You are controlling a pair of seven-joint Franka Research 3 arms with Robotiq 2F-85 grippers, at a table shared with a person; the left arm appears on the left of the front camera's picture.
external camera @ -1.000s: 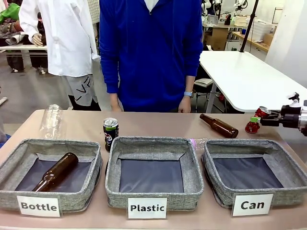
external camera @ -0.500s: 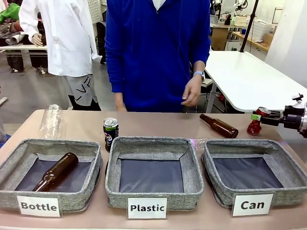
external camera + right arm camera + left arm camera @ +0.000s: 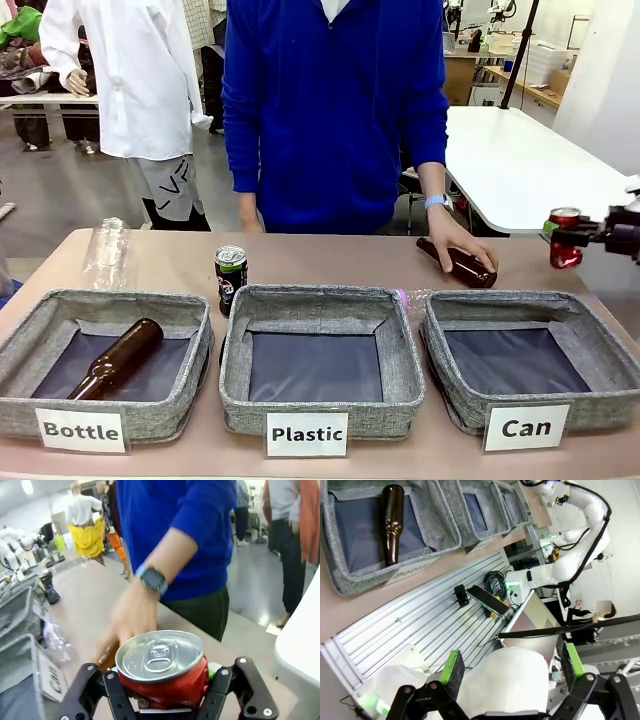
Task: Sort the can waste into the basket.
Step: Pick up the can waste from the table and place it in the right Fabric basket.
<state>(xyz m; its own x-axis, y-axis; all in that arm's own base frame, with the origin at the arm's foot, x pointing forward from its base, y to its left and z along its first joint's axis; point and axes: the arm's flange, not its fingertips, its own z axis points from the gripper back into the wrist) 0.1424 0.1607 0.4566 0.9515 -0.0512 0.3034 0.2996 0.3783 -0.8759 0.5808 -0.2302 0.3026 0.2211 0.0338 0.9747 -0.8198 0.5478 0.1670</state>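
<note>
My right gripper [image 3: 572, 240] is shut on the crushed red can [image 3: 564, 238] and holds it in the air above the table's far right, beyond the grey "Can" basket [image 3: 527, 395]. The right wrist view shows the red can [image 3: 162, 672] with its silver top clamped between the fingers [image 3: 227, 690]. Upright on the table behind the middle basket stands the black can [image 3: 231, 276] with green marks. My left gripper [image 3: 510, 667] is open, off to the side, looking back at the robot's base.
The person's hand [image 3: 462, 250] rests on a brown bottle [image 3: 462, 264] behind the "Can" basket. Another brown bottle [image 3: 115, 358] lies in the "Bottle" basket [image 3: 90, 395]. The "Plastic" basket [image 3: 318, 400] stands in the middle. A clear plastic bottle [image 3: 106, 252] lies far left.
My right gripper has lifted the red can off the table. The person's hand came down onto the brown bottle.
</note>
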